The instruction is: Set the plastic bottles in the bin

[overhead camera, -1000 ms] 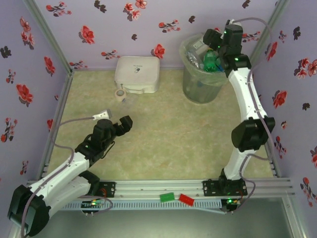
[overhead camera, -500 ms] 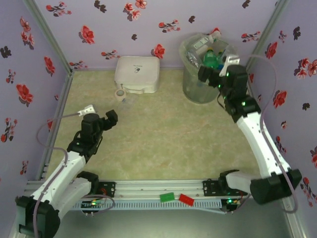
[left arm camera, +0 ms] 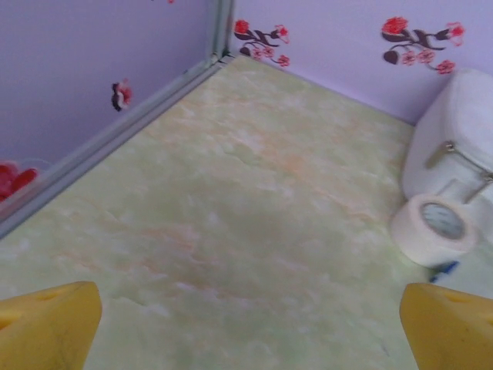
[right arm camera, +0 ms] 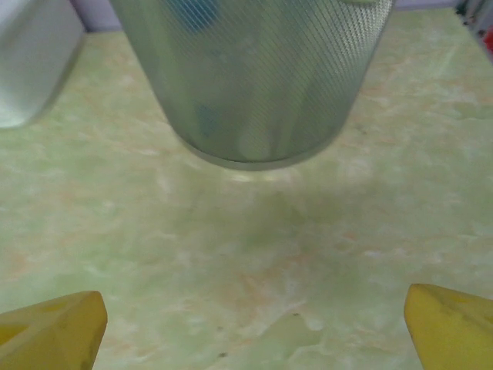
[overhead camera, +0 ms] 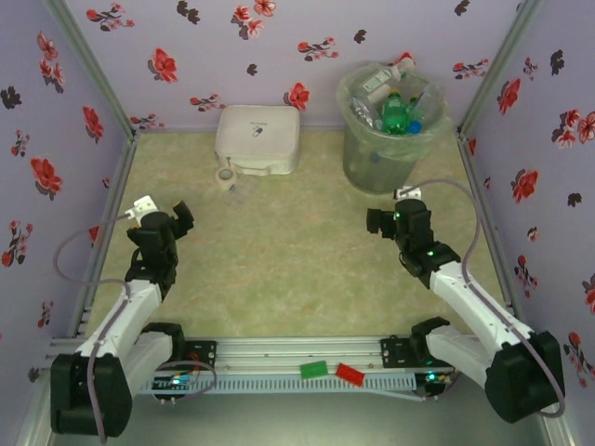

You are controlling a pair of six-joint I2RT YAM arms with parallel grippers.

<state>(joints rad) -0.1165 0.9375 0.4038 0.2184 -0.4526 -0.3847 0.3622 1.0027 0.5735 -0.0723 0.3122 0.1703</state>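
Marbled green table [overhead camera: 297,242]; my left claw [left arm camera: 246,327] and right claw [right arm camera: 250,324] gape released; I'd retreat without nudging the tall grey-green bin [overhead camera: 381,167] (plastic bottles [overhead camera: 395,113] inside).

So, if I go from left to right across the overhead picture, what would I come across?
Left arm → white box → bin with the plastic bottles inside. The tape roll and the right arm overlap these, so they are left out.
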